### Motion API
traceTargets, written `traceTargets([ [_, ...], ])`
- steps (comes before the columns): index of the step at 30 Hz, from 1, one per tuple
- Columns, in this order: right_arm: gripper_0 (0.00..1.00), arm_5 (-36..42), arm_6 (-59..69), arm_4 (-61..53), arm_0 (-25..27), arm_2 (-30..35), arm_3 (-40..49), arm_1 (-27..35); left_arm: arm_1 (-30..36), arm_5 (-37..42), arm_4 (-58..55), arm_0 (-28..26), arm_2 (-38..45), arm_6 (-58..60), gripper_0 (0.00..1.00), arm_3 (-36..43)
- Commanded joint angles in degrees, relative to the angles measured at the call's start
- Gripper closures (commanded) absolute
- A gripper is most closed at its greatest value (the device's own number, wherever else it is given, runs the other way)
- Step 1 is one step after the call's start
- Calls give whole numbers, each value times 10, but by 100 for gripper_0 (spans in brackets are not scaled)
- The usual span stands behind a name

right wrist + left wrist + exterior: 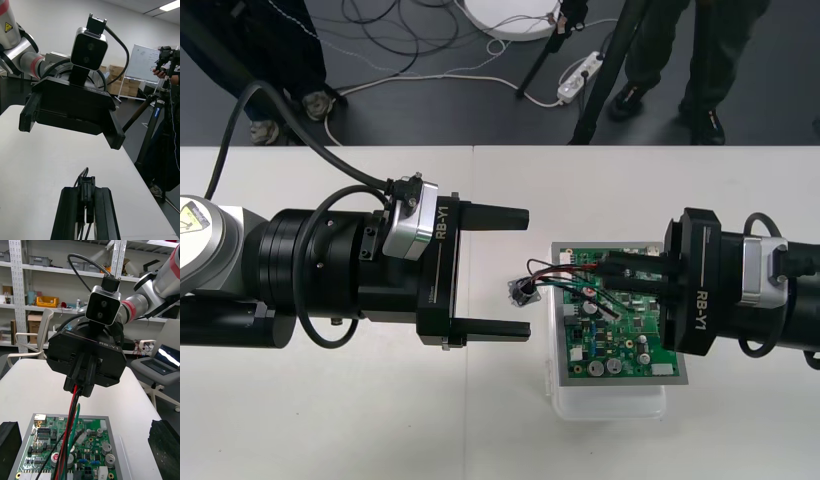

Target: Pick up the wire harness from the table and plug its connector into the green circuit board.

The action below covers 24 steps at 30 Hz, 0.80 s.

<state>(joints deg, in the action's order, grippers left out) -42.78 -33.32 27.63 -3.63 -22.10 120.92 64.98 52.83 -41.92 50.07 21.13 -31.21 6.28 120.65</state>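
I've got the right gripper clenched on the wire harness right over the green circuit board, with the red, black and green wires running down toward it. The round socket sticks out past the board's edge, near the left gripper. That one is spread wide and holding nothing.

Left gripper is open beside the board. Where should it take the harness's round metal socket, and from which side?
Probably across the round metal socket, coming from the left side of the green circuit board. The socket sits past that edge, in line with the open left gripper, and its thin red, black and green wires run rightward into the shut right gripper.
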Motion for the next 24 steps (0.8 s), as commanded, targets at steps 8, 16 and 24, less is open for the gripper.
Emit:
traceTargets([
  [8,100,12,-33,-2,-29,-15,25,-48,-11,23,-12,22,-8,-34,0,20],
  [16,100,15,-28,-16,-32,-19,30,-49,-12,22,-12,22,-8,-33,0,20],
  [24,100,23,-26,-16,-50,-41,32,-49,-14,22,-13,23,-8,-31,0,20],
])
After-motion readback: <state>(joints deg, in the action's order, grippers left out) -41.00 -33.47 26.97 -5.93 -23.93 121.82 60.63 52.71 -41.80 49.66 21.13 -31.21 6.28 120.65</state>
